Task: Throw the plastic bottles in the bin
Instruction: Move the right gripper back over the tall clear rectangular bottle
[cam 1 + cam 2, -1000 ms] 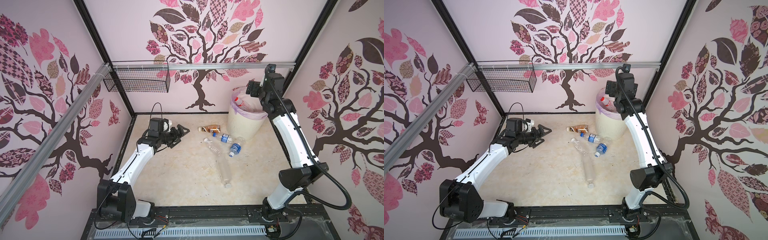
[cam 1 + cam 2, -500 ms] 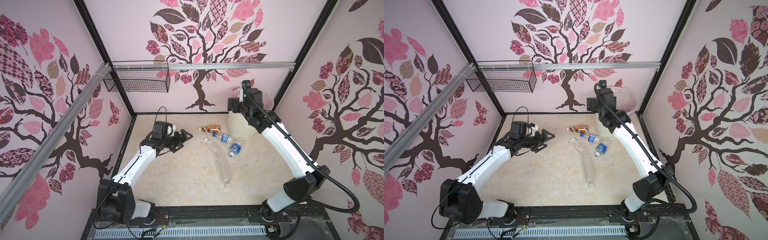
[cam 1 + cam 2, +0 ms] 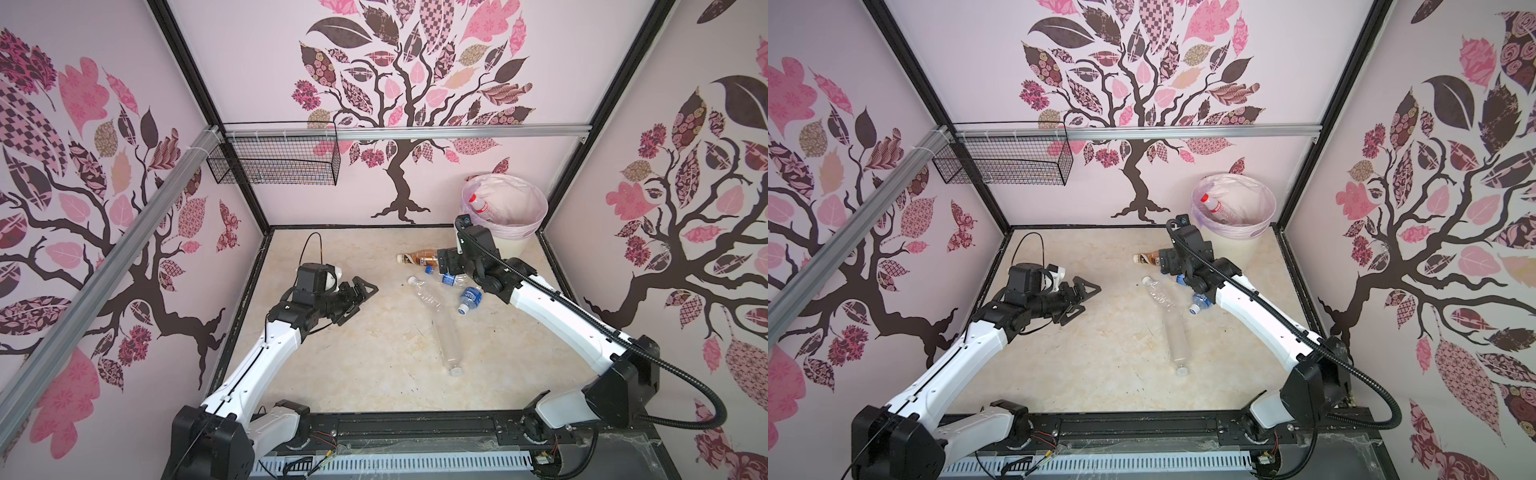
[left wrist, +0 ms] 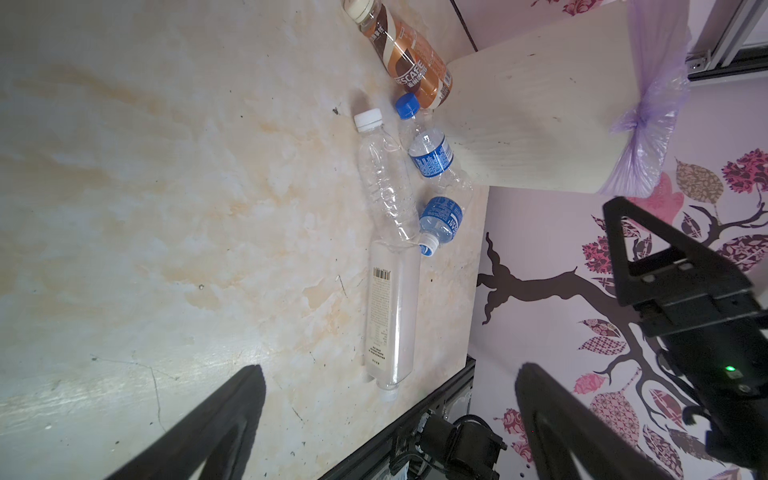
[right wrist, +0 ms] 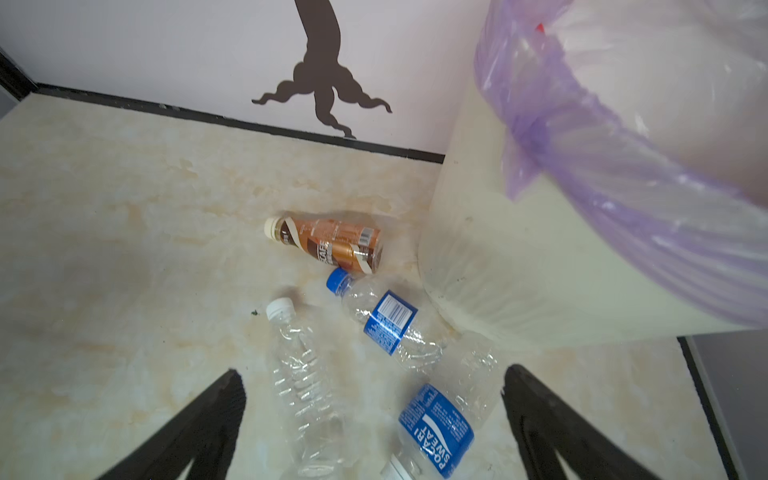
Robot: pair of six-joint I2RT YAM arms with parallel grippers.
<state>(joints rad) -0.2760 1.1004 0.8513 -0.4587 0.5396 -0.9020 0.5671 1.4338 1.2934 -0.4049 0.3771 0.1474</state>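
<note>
Beside the upright round cream-white ribbed bin [image 3: 513, 246], which is holding a red-capped clear bottle [image 3: 484, 206] in its lilac bag, a brown-gold coffee bottle [image 3: 419, 258], a crumpled blue-capped clear bottle [image 5: 390, 322], a blue-labelled Pocari bottle [image 3: 470, 296], a white-capped clear bottle [image 3: 426, 293] and a long clear bottle [image 3: 444, 345] are lying flat on the bench [image 3: 353, 365].

White arm links [image 3: 257, 361], black joints [image 3: 619, 386]; black triangular left hand [image 3: 360, 302]; corrugated cable [image 3: 722, 415].

Robot lab test booth, pink tree-patterned wall panels [image 3: 415, 83] in black metal frame [image 3: 183, 62], silver aluminium rail [image 3: 415, 132] across far wall, cream marble-look tabletop [image 3: 374, 340]
</note>
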